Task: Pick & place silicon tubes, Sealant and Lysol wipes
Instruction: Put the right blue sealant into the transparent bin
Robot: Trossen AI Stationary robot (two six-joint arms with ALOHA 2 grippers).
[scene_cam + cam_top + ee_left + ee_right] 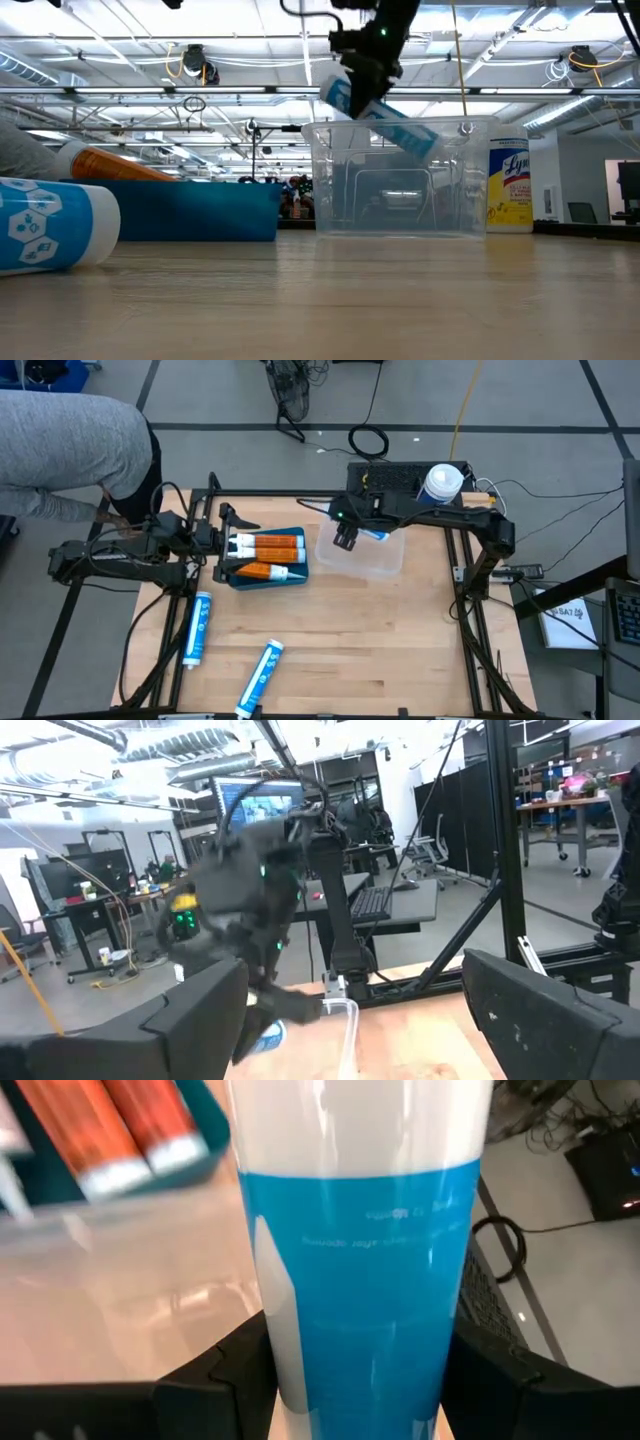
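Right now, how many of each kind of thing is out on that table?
Blue tubes: 3: two lying on the table, one held in the right pincer over the clear bin.
Orange tubes: 3
Lysol wipes: 1
Bins: 2
Total: 9

We see the Lysol wipes [441,483] standing upright at the desk's far edge, a yellow canister with a white domed top, just behind the clear bin [362,555]. One blue tube [380,118] hangs tilted over that bin, clamped in the right pincer [346,540]. Two more blue tubes [196,628] [259,678] lie flat on the near desk, well apart. Three orange tubes [266,545] [260,571] lie side by side in the teal tray [262,581].
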